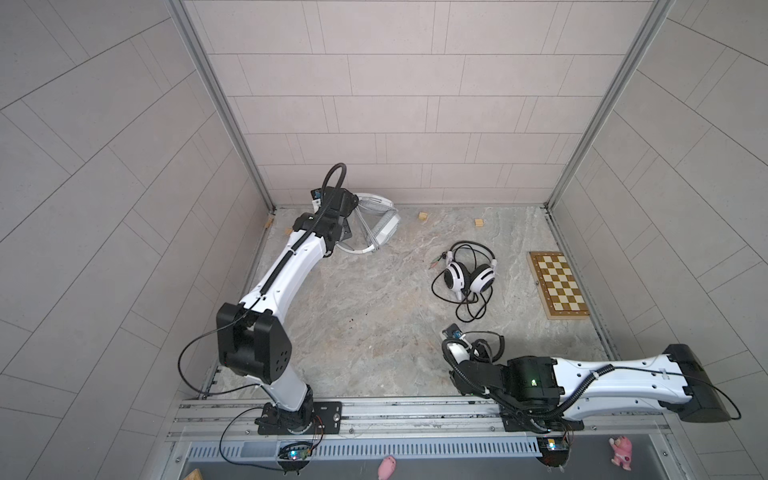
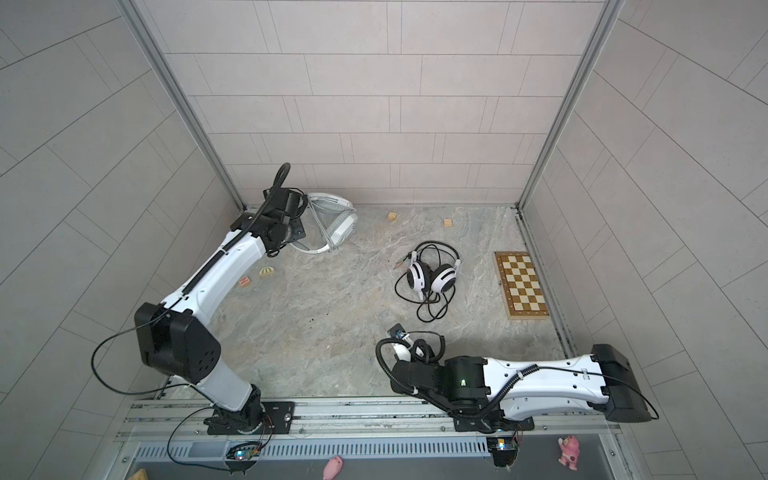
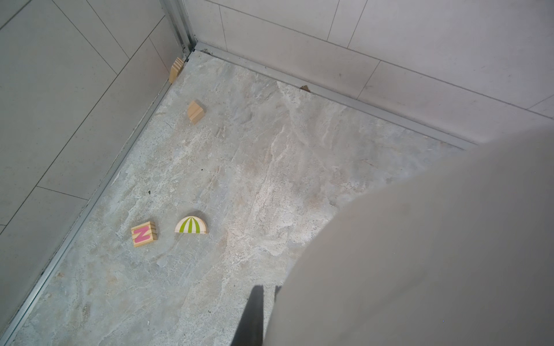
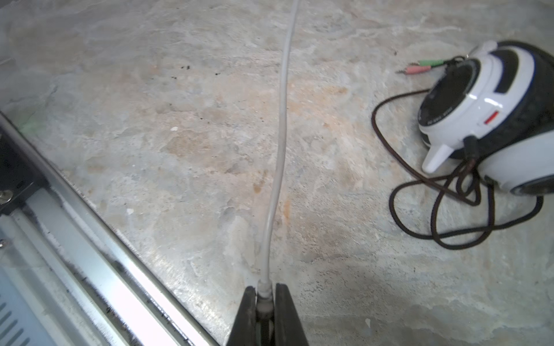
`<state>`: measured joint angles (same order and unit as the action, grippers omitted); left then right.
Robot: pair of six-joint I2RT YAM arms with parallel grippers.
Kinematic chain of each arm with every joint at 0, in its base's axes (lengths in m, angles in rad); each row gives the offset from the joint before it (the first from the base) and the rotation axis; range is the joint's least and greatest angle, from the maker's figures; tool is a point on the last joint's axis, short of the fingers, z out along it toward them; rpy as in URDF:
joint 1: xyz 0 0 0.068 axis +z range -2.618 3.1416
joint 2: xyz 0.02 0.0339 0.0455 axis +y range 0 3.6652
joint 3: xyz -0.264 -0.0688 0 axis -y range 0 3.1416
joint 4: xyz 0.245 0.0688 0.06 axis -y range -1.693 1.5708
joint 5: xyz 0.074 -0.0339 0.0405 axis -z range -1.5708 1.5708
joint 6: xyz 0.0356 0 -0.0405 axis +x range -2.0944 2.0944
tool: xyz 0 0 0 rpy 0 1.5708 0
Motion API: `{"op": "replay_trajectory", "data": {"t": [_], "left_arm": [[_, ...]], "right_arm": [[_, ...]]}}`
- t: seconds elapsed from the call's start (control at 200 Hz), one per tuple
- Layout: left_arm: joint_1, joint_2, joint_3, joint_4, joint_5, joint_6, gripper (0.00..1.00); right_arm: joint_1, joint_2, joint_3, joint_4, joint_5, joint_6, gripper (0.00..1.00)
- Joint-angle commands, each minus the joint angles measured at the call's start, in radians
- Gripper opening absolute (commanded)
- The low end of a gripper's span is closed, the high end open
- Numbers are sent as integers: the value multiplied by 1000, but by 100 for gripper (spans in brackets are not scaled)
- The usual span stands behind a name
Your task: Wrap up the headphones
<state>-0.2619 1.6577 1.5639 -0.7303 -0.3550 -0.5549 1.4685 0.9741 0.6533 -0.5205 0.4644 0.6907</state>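
**Grey stone tabletop (image 1: 353, 332) between tiled walls (image 1: 415, 124)**

Near right: right gripper (image 4: 265, 296), jaws pinched on the grey cable (image 4: 280, 134) end. Farther, right of middle: black-and-white headset (image 1: 467, 276) lying flat, black cable (image 1: 469, 311) loose. Far left: white headset (image 1: 380, 224) clamped in narrow jaws of left gripper (image 3: 265, 299).

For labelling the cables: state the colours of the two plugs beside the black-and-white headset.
The plugs are green and pink, clearest in the right wrist view.
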Motion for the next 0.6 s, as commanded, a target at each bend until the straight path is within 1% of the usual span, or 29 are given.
{"op": "replay_trajectory", "data": {"t": [0.0,0.1,0.215,0.345,0.425,0.595], "left_arm": [[-4,20,5,119,-58,-51,0],[-28,50,-13,110,-58,-44,0],[-63,74,-55,111,-53,-39,0],[-119,94,-103,112,9,-18,0],[-172,92,-134,107,27,12,0],[-317,60,-190,116,80,114,0]], "right_arm": [[56,27,120,-93,90,-106,1],[79,8,239,-101,135,-211,1],[80,-49,340,-30,218,-398,1],[50,-80,455,17,309,-573,1],[-28,-73,515,23,295,-643,1],[-220,-81,612,48,156,-732,1]]}}
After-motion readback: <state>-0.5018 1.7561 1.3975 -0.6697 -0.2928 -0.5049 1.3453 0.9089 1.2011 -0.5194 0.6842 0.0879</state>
